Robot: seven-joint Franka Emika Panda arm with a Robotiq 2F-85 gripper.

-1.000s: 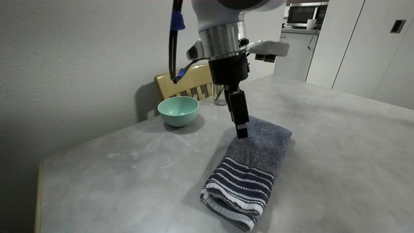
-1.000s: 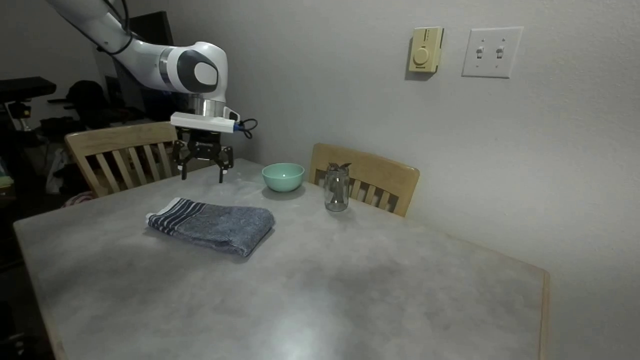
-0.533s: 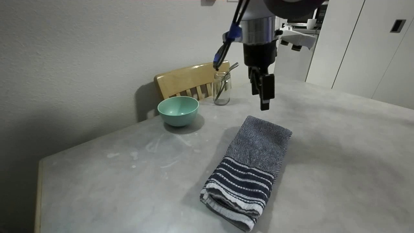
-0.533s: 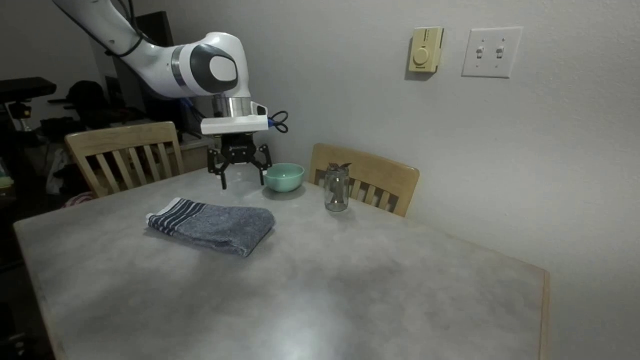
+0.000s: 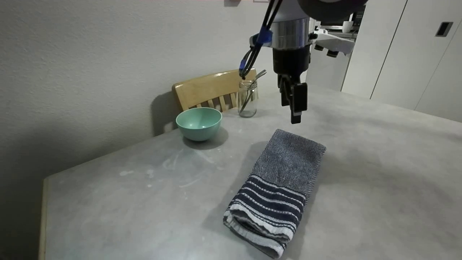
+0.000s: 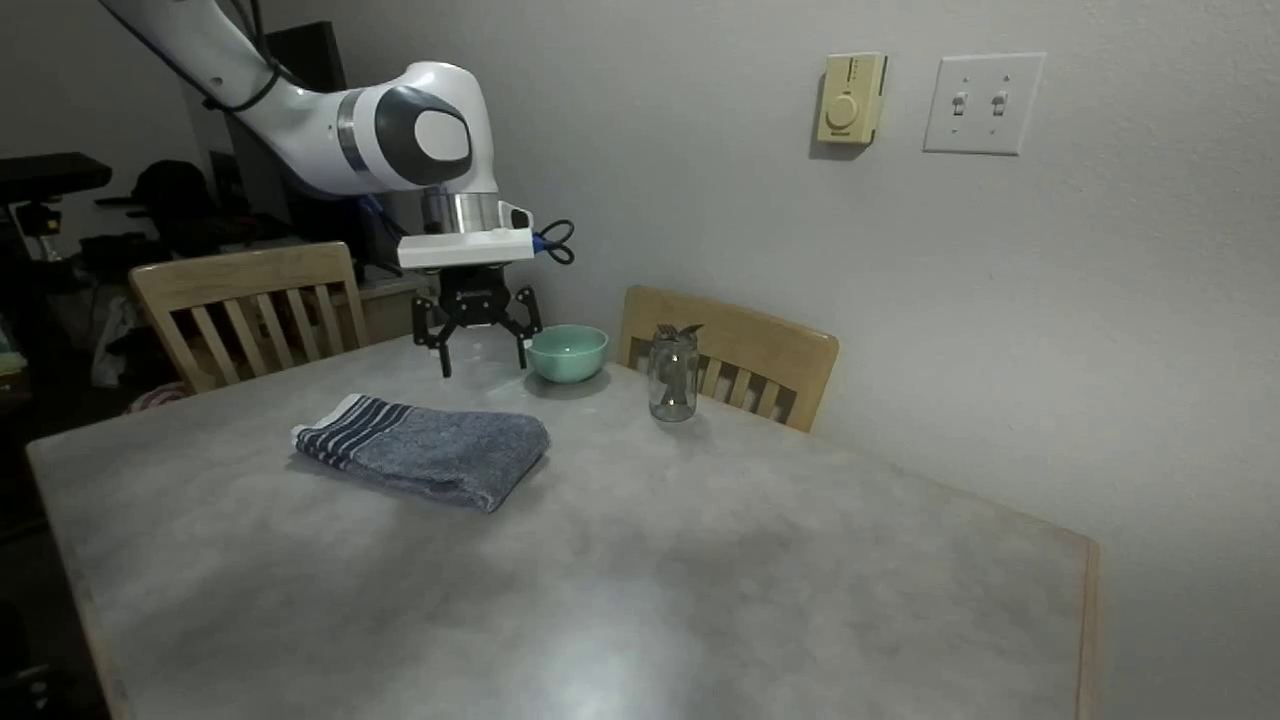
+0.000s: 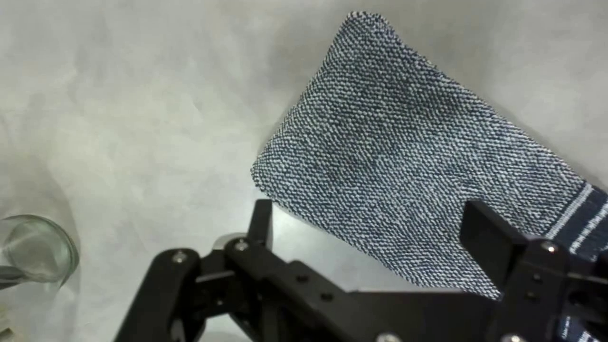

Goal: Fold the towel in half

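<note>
The towel [image 5: 288, 162] lies folded on the table, grey-blue with a navy and white striped end. At that end a lower layer with a white edge sticks out from under the top one. In an exterior view [image 6: 430, 450] it lies flat, its stripes toward the left. In the wrist view the plain end of the towel [image 7: 403, 142] fills the middle. My gripper [image 6: 484, 370] is open and empty, fingers down. It hangs above the table near the plain end, apart from the towel. It also shows edge-on in an exterior view [image 5: 296, 122] and with spread fingers in the wrist view [image 7: 367, 204].
A teal bowl [image 5: 199, 124] stands by the wall, close behind my gripper in an exterior view [image 6: 567, 354]. A glass jar with cutlery [image 6: 674, 378] stands near it and shows in the wrist view [image 7: 40, 249]. Wooden chairs [image 6: 740, 340] stand at the table's edge [image 6: 1090, 620].
My gripper has moved from over the towel's side toward its plain end, nearer the bowl and jar. It has barely moved in the last half second. The towel has not moved.
</note>
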